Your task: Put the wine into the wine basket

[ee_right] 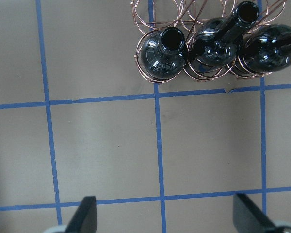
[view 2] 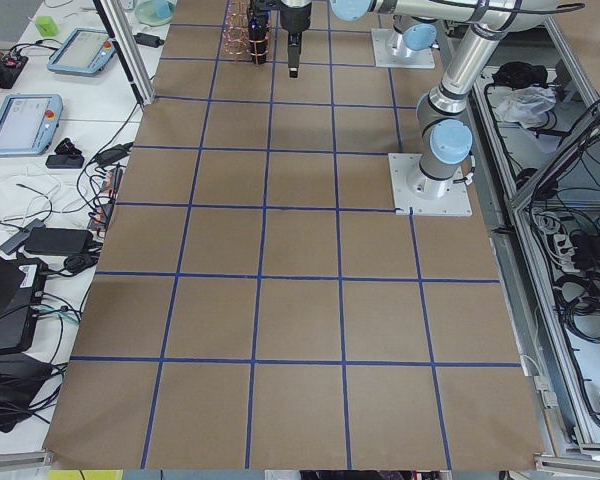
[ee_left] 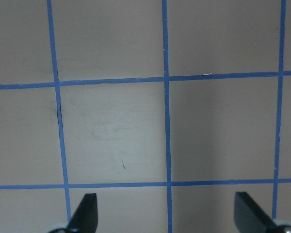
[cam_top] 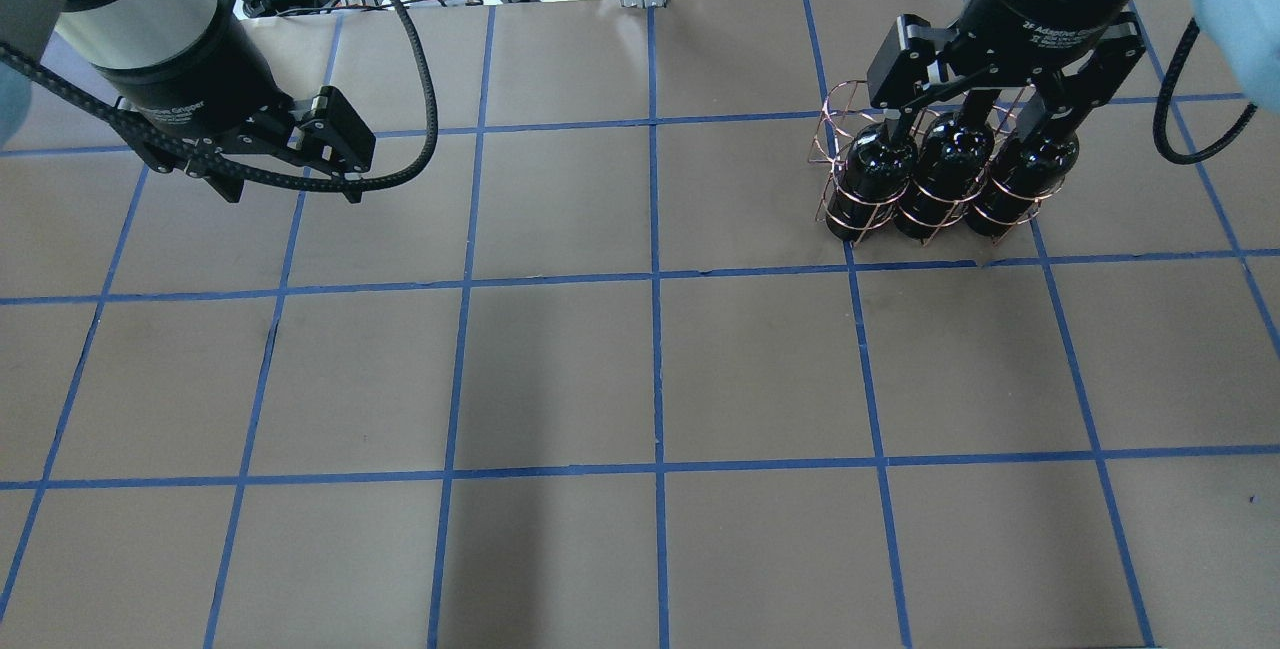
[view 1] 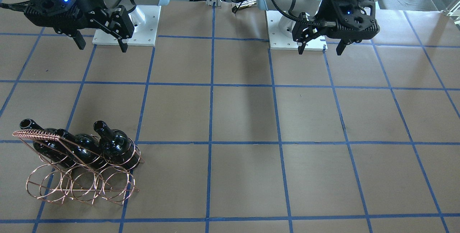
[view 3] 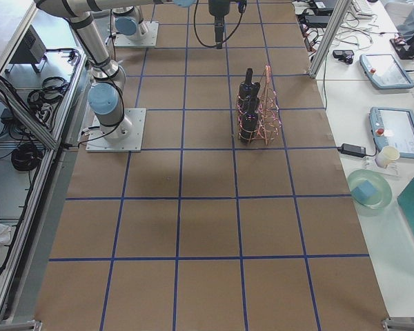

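All three wine bottles (view 1: 116, 147) sit in the wine basket (view 1: 36, 135), in the robot-side ring row, toward the desk's (view 1: 251, 118) right end and operator-side edge. Overhead, the right tool (view 1: 101, 44) hides the necks; the front view shows it well apart, spread, empty. Left tool (view 1: 321, 50) is spread, empty.

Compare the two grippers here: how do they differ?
The right gripper hangs nearer the wine basket; the left gripper hangs over bare table far from it. The right wrist view takes in three bottles in the basket; the left's, only grid. Both have jaws open and empty.
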`<state>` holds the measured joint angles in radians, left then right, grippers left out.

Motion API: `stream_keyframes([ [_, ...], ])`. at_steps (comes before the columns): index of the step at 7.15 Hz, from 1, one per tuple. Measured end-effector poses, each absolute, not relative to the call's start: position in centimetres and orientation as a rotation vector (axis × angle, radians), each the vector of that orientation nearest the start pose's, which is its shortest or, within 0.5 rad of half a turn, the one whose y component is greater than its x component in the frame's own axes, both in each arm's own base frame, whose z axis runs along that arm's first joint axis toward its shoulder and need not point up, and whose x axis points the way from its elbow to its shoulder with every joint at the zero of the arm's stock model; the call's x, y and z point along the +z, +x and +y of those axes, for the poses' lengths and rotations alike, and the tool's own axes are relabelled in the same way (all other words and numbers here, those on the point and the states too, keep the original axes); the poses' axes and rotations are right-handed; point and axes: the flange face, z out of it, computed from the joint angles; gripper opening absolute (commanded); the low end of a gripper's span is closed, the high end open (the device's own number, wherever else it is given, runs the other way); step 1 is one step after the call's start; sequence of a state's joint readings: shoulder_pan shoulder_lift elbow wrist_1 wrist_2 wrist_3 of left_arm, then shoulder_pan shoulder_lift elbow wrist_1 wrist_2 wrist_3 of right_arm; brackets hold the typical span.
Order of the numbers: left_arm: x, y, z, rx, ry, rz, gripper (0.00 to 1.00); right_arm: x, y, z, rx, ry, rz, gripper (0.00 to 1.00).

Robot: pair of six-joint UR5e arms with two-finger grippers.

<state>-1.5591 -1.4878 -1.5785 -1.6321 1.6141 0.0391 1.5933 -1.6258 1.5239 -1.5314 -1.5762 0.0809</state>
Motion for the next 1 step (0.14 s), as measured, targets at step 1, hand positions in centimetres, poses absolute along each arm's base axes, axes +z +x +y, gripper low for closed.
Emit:
stream_keyframes([
  [1,51.74,-12.34,-45.85,-0.02,0.041,3.097,1.0,53.34,14.34,-46.93,-0.098,0.092,3.141,1.0],
])
